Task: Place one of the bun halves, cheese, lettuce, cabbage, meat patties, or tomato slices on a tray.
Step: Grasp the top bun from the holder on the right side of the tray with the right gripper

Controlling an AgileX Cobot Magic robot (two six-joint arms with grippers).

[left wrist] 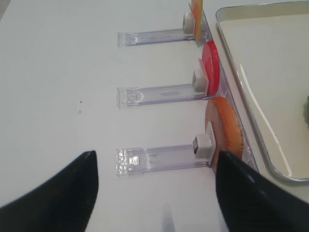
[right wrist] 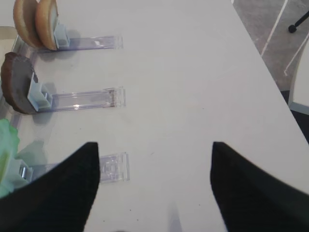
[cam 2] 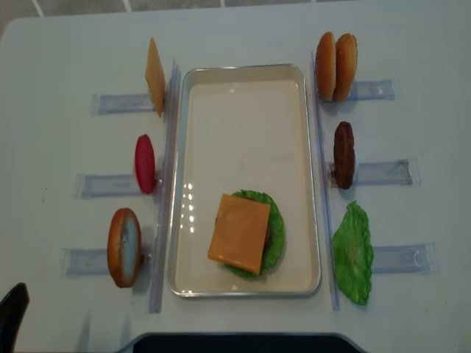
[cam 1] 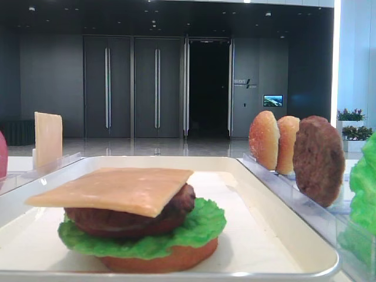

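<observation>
On the white tray [cam 2: 243, 81] lies a stack topped by a cheese slice [cam 2: 239, 234] over a meat patty [cam 1: 176, 205], lettuce [cam 1: 200, 226] and a flat bun. In the racks on the right stand two bun halves [cam 2: 336, 66], a meat patty [cam 2: 344, 154] and a lettuce leaf [cam 2: 353, 254]. On the left stand a cheese slice [cam 2: 154, 76] and a tomato slice [cam 2: 145, 163]. Cabbage is out of view. My right gripper [right wrist: 154, 145] hangs open and empty over bare table beside the lettuce rack. My left gripper [left wrist: 155, 154] is open and empty near the tray's corner [left wrist: 251, 116].
An orange-brown bun piece [cam 2: 124, 246] stands in the near left clear rack [left wrist: 159, 157], just beside my left gripper's right finger. Clear rack rails [cam 2: 383, 173] jut outward on both sides of the tray. The table's right edge [right wrist: 275, 82] is close to my right gripper.
</observation>
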